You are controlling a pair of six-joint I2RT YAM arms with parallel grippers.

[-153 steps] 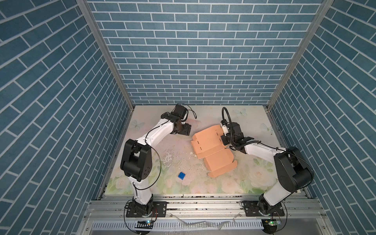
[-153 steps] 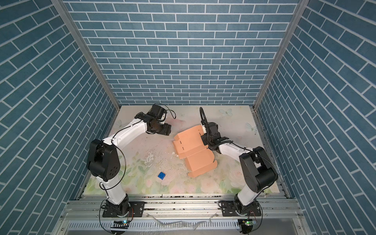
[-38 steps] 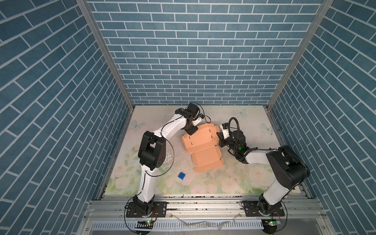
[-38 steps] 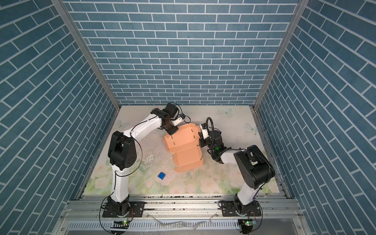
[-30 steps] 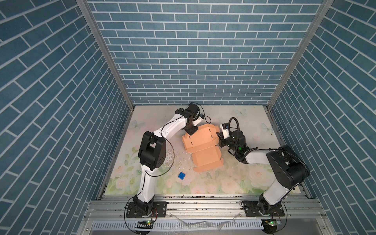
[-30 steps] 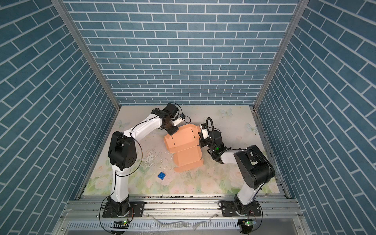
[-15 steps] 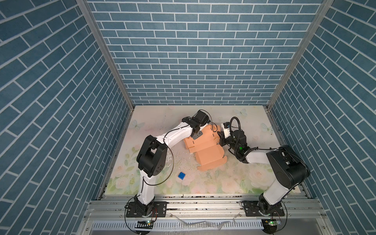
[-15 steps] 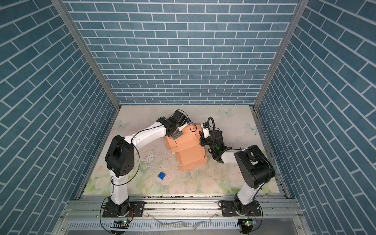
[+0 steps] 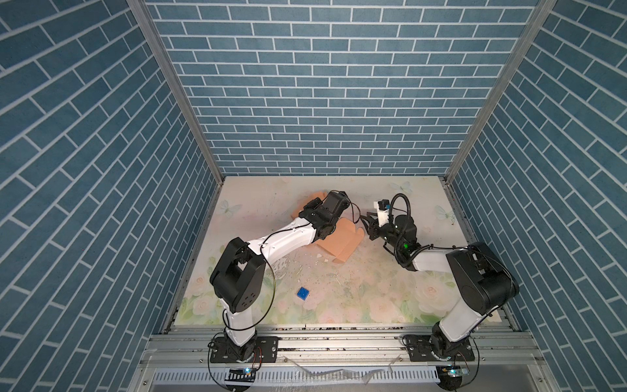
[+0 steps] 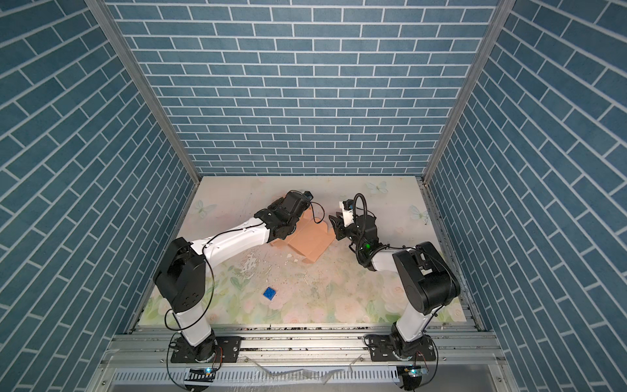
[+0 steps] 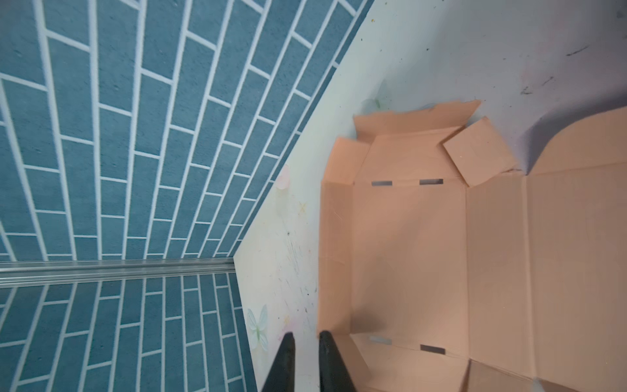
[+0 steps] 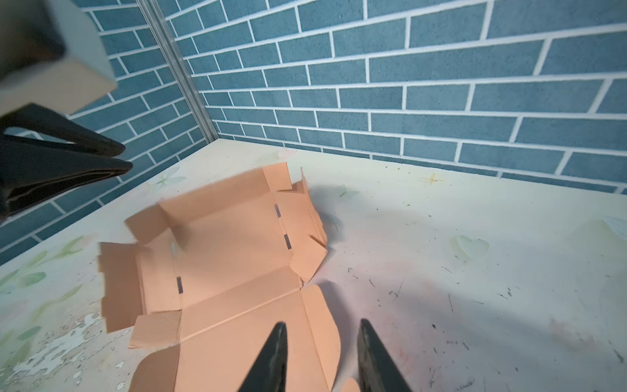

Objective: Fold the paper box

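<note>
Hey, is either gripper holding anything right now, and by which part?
Nothing: the left gripper and the right gripper hover empty by the paper box.

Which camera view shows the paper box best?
The right wrist view: the paper box shows its open base, flaps and slots. The left wrist view is closer, but the frame cuts it. In both top views the left arm covers part of it.

Inspection finding: no text, label, brand mark, number or sign can be read in any of the views. None of the surfaces in view carries legible print at this resolution.
</note>
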